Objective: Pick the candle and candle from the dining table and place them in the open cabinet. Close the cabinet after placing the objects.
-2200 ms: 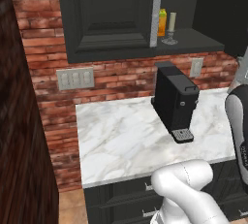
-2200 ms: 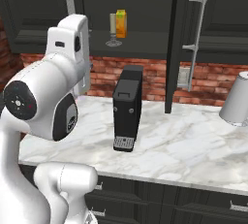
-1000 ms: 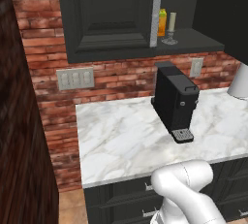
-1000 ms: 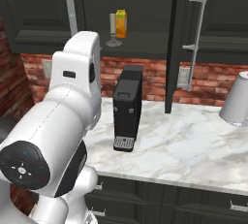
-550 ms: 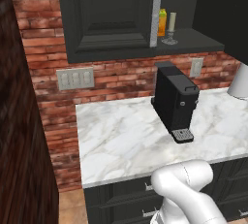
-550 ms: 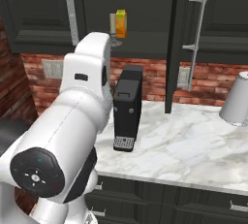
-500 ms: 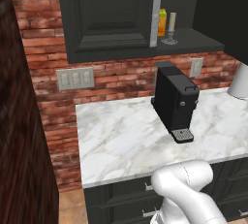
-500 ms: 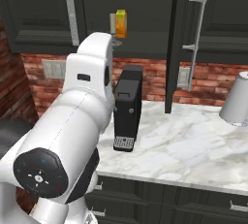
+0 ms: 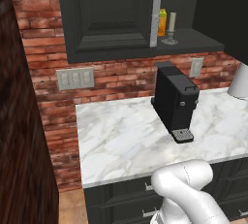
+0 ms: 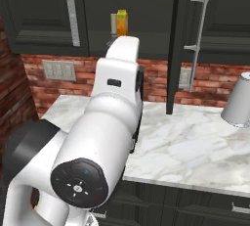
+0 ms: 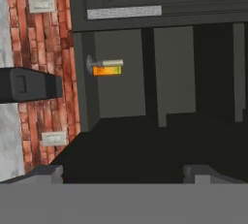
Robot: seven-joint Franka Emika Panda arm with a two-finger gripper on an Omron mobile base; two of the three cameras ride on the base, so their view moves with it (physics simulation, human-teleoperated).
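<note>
One cream candle (image 9: 172,21) stands on a grey-silver holder on the dark shelf of the open black cabinet (image 9: 196,40), next to an amber-orange carton (image 9: 162,23). The right base view shows the same candle (image 10: 114,23) just above my raised white arm (image 10: 117,98). In the hand view, which is rolled sideways, the candle (image 11: 110,63) lies ahead at upper left inside the cabinet (image 11: 174,68). My gripper (image 11: 123,174) is open and empty, well short of the shelf. The dining table is out of view.
A black coffee machine (image 9: 175,102) stands on the marble worktop (image 9: 121,140) under the cabinet. The open cabinet door (image 10: 174,49) with its silver bar handle (image 10: 197,39) juts out on the right. A white jar (image 10: 238,100) sits at the far right. Brick wall behind.
My arm has swung from the left towards the middle of the right base view and now hides the coffee machine there. Candle and carton have not moved.
</note>
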